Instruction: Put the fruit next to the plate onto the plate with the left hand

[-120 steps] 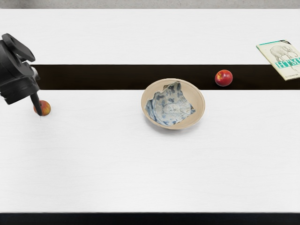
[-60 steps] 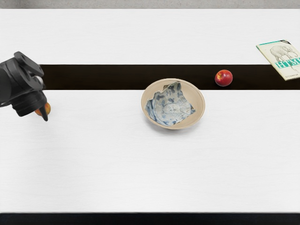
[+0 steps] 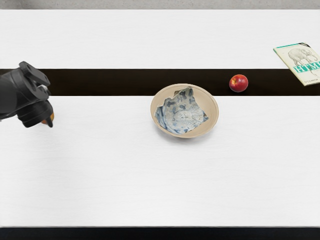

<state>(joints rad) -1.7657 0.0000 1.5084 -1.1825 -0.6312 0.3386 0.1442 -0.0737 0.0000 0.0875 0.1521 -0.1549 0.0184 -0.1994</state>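
A small orange-red fruit point(image 3: 50, 119) lies on the white table at the far left, almost wholly covered by my black left hand point(image 3: 43, 118); only a sliver of it shows under the curled fingers, which close around it. The beige plate point(image 3: 213, 105) with a blue-and-white pattern inside sits at the table's middle, well to the right of the hand. A red apple point(image 3: 238, 82) rests in the dark strip just beyond the plate's upper right. The right arm is out of view.
A dark gap point(image 3: 125, 82) runs across the table behind the plate. A book point(image 3: 300, 62) with an elephant on its cover lies at the far right edge. The white tabletop point(image 3: 160, 175) stretches in front.
The left hand has come down over the orange-red fruit and its fingers have curled in around it; the fruit, plainly visible a second ago, is now nearly hidden.
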